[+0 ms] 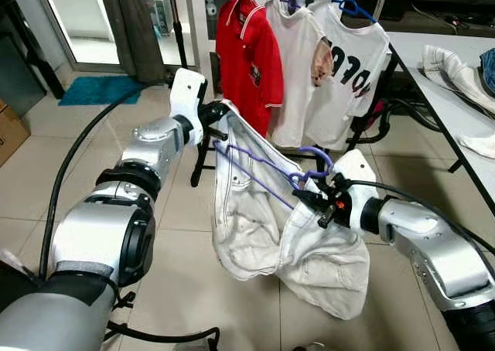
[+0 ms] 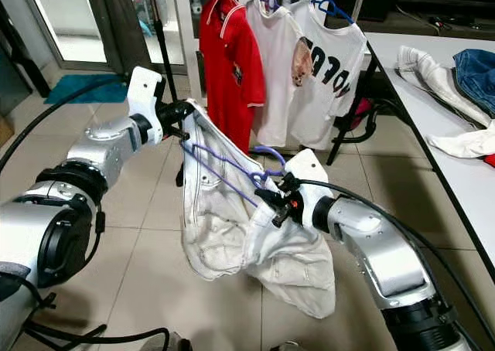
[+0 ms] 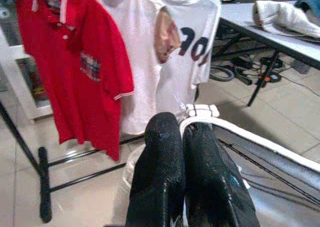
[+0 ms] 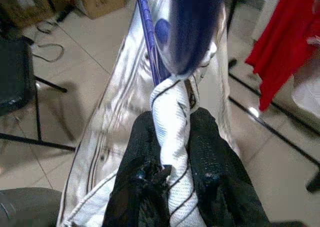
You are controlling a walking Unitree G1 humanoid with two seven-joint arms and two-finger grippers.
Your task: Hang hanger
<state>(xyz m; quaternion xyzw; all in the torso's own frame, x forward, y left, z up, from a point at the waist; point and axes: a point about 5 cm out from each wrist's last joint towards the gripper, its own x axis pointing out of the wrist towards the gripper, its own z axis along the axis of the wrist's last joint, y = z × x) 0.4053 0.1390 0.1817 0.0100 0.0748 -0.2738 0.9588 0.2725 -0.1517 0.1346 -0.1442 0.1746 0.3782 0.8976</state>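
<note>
Hanger [image 1: 267, 165], purple and thin, ran between our two tools, threaded through a white garment [image 1: 271, 235] that drooped below them over the tiled floor [image 1: 182, 235]. Our left tool [image 1: 219, 113] was up at the garment's top corner, and in the left wrist view its black fingers [image 3: 165, 177] were pressed together on the white hem [image 3: 200, 111]. Our right tool [image 1: 309, 199] sat lower and to the right of the left one, just under the hanger's curved hook [image 1: 317, 156]; in the right wrist view its fingers [image 4: 215, 162] were clamped on a twisted strip of the white cloth, with the purple hanger rising straight out ahead of them. We could not tell whether those fingers also gripped the hanger itself. Beyond both tools stood a clothes rack [image 1: 203, 154] carrying a red polo shirt [image 1: 251, 57], a plain white shirt [image 1: 298, 65] and a white printed T-shirt [image 1: 352, 73] on a blue hanger [image 1: 357, 9]. Off past the right tool, a counter [image 1: 441, 88] held a crumpled white cloth [image 1: 456, 69].
</note>
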